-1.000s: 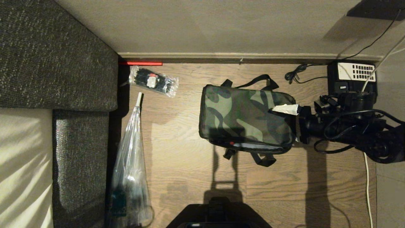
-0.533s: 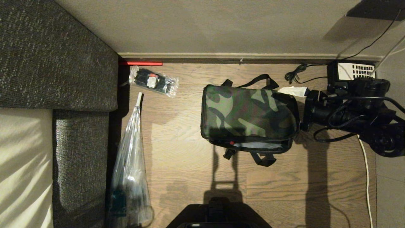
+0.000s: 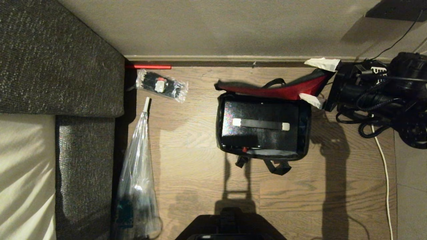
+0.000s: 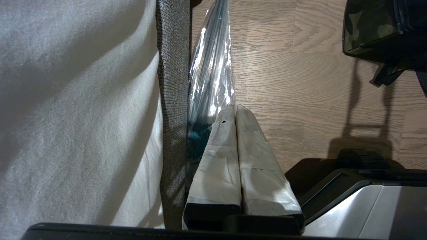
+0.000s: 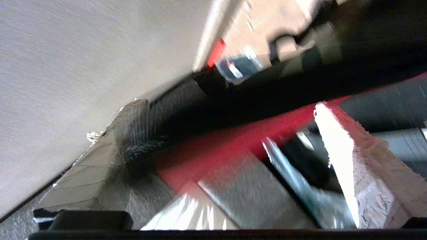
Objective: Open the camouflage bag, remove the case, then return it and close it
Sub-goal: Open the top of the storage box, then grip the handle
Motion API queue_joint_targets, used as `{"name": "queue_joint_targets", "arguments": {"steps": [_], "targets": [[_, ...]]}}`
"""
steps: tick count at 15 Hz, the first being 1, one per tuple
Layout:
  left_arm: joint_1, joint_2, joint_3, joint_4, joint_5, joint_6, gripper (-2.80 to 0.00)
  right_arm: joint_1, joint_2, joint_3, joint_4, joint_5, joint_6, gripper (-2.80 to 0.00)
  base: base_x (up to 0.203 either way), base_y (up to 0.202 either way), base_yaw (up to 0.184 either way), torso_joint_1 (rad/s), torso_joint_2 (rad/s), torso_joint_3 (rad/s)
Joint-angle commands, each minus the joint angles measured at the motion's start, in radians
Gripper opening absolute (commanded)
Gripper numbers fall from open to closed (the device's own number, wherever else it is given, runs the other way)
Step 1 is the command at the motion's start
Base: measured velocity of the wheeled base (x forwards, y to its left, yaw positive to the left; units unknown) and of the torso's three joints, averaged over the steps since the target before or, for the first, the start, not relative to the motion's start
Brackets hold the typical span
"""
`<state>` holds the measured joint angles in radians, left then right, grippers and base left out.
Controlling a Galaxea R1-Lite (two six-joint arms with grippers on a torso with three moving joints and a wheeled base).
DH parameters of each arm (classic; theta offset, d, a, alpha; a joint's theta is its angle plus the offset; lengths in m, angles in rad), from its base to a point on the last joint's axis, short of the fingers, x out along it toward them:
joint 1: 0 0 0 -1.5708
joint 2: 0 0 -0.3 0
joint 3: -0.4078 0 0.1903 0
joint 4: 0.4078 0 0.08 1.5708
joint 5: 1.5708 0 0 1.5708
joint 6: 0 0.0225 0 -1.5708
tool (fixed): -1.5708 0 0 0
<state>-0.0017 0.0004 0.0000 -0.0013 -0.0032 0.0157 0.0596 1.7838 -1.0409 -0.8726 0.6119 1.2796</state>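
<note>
The camouflage bag is seen lying open on the wooden floor, its red-lined lid raised toward the wall. The case, flat, black and glossy with a dark strap across it, is seated inside, filling the bag.

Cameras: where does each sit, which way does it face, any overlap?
Head view: on the head, facing down; open camouflage bag, case inside, right gripper at its flap.
Left wrist view: behind the shut left gripper, beside the sofa, facing the clear umbrella.
Right wrist view: behind open fingers, facing the flap's red lining.
Shared: head and left wrist show the clear umbrella.
</note>
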Motion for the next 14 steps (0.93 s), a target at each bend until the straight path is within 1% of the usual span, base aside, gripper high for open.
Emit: {"name": "queue_joint_targets", "arguments": {"steps": [1, 4, 7, 9, 10, 12, 13, 14], "targets": [[0.0, 0.0, 0.0, 0.0, 0.0, 0.0, -2.8, 0.001, -0.008, -0.04, -0.009, -0.01, -0.003, 0.0, 0.0, 0.0, 0.0, 0.0, 0.0, 0.0], [0.0, 0.0, 0.0, 0.0, 0.0, 0.0, -2.8, -0.008, -0.012, -0.058, -0.037, -0.013, -0.018, 0.0, 0.0, 0.0, 0.0, 0.0, 0.0, 0.0], [0.0, 0.0, 0.0, 0.0, 0.0, 0.0, -2.8, -0.009, -0.043, 0.021, -0.048, -0.014, -0.1, 0.0, 0.0, 0.0, 0.0, 0.0, 0.0, 0.0], [0.0, 0.0, 0.0, 0.0, 0.0, 0.0, -2.8, -0.008, -0.067, 0.082, -0.049, -0.013, -0.136, 0.0, 0.0, 0.0, 0.0, 0.0, 0.0, 0.0], [0.0, 0.0, 0.0, 0.0, 0.0, 0.0, -2.8, -0.008, -0.09, 0.118, -0.045, -0.009, -0.164, -2.8, 0.0, 0.0, 0.0, 0.0, 0.0, 0.0], [0.0, 0.0, 0.0, 0.0, 0.0, 0.0, -2.8, -0.007, -0.118, 0.156, -0.013, 0.004, -0.204, -2.8, 0.0, 0.0, 0.0, 0.0, 0.0, 0.0], [0.0, 0.0, 0.0, 0.0, 0.0, 0.0, -2.8, -0.007, -0.155, 0.186, 0.031, 0.011, -0.234, -2.8, 0.0, 0.0, 0.0, 0.0, 0.0, 0.0], [0.0, 0.0, 0.0, 0.0, 0.0, 0.0, -2.8, -0.008, -0.216, 0.221, 0.089, 0.017, -0.287, -2.8, 0.0, 0.0, 0.0, 0.0, 0.0, 0.0]]}}
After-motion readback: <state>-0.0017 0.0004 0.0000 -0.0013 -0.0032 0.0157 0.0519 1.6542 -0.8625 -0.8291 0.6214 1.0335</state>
